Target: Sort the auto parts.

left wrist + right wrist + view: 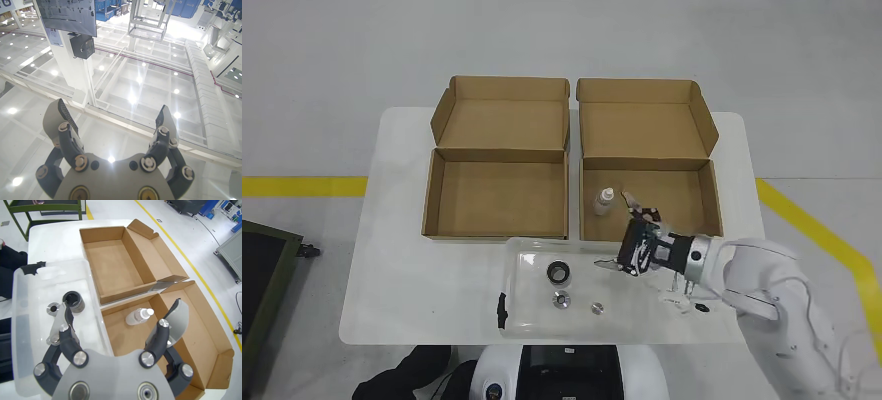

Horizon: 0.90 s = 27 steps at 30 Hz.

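We look down on a white surface [392,250] holding two open cardboard boxes side by side, with a clear plastic bin [527,300] just in front of them, on the robot's side.

The left box [495,197] has nothing in it. The right box [682,200] holds a small white bottle [602,201] lying near the wall it shares with its neighbour.

Inside the bin we see a dark ring-shaped part [560,271], a small metal disc [562,299] just beside it, and a smaller metal piece [596,307] a little apart.

The right hand [634,247] hovers where the bin's far edge meets the right box. In its wrist view the right hand [121,303] is spread wide and holds nothing. One finger is over the bin [24,313] near the ring part [74,301] and disc [53,309], the other over the box with the bottle [139,316].

The left hand [112,104] points up at a ceiling, fingers spread, holding nothing.
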### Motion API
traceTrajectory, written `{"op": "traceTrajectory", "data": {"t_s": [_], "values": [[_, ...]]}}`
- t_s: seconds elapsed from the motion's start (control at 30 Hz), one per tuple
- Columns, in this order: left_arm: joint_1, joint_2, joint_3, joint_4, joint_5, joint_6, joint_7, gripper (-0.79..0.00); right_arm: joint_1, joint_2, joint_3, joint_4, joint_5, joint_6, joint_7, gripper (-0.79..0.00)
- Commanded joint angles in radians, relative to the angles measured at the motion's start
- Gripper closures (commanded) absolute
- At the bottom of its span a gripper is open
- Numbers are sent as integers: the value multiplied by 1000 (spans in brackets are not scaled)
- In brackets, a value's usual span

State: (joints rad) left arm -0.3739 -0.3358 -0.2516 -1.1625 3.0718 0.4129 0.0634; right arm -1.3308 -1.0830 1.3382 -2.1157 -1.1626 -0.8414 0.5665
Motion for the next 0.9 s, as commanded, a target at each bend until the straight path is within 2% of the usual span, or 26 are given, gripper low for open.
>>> {"op": "traceTrajectory", "data": {"t_s": [0.0,0.2,0.43,0.57,0.6,0.63,0.73,0.83,0.87], "values": [[0,0,0,0,0,0,0,-785,-39,6,13,-37,0,-26,24,-785],[0,0,0,0,0,0,0,-785,-132,24,42,-102,-22,-87,71,-785],[0,0,0,0,0,0,0,-785,-162,33,8,-125,-90,-104,92,-785],[0,0,0,0,0,0,0,-785,-158,36,-26,-108,-143,-100,88,-690],[0,0,0,0,0,0,0,-785,-155,36,-32,-103,-156,-98,84,-585],[0,0,0,0,0,0,0,-785,-152,37,-39,-98,-166,-98,82,-573],[0,0,0,0,0,0,0,-785,-143,39,-56,-85,-194,-102,81,-634],[0,0,0,0,0,0,0,-785,-134,41,-80,-74,-213,-123,94,-653],[0,0,0,0,0,0,0,-785,-131,42,-89,-71,-218,-132,102,-637]]}}
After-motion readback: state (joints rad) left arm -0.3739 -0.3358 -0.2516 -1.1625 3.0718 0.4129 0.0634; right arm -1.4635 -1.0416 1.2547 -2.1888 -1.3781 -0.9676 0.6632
